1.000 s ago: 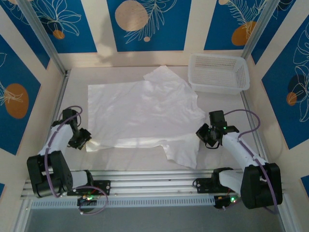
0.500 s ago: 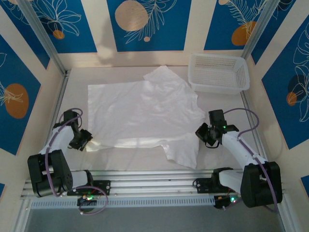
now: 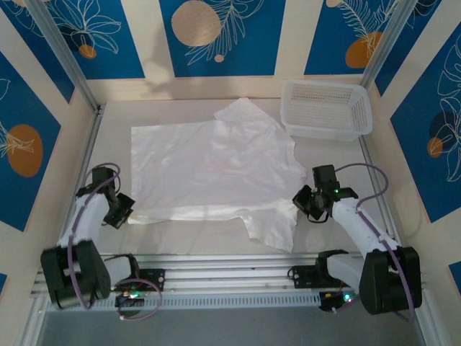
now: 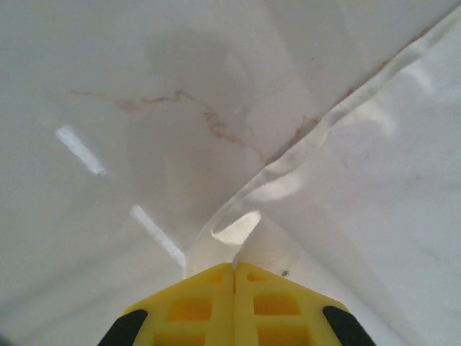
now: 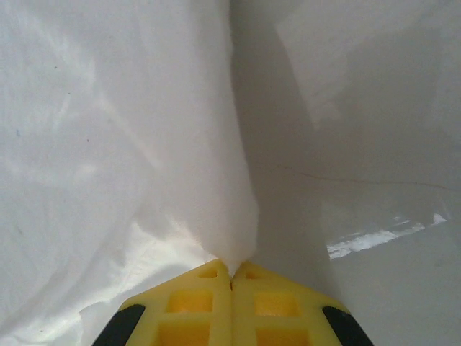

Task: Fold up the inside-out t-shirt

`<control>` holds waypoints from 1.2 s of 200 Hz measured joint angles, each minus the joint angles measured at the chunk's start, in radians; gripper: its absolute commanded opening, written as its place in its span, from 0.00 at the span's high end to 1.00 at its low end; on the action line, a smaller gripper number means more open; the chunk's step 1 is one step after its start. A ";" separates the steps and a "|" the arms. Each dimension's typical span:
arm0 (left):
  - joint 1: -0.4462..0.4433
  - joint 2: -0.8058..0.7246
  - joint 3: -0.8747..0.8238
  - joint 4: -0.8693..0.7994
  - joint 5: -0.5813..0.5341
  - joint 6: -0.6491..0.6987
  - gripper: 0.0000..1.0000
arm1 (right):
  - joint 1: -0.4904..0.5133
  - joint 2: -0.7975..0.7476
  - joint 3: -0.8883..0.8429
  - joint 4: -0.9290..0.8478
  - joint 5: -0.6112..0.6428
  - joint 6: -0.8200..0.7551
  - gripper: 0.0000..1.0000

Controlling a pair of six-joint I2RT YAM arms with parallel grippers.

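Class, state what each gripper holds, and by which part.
Both pinch the thin white cotton t-shirt: left gripper its near-left corner, right gripper a fold at its right edge.

The table [image 3: 115, 144] is white and glossy, walled on three sides, with aluminium rails [image 3: 223, 268] along its near edge. In the left wrist view its surface [image 4: 108, 86] shows faint reddish-brown veins and bright streaks of reflected light. A white shirt [image 3: 216, 169] lies spread over the middle, mostly flat with soft wrinkles. Its left edge is straight, one flap reaches toward the near edge right of centre, and a pointed part reaches toward the far side. A white mesh basket [image 3: 322, 130] sits in the far right corner, just beside the shirt's far right edge.
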 measured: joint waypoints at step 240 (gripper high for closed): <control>0.000 0.042 0.109 0.201 0.149 0.161 1.00 | -0.099 0.300 0.303 0.077 -0.042 -0.111 1.00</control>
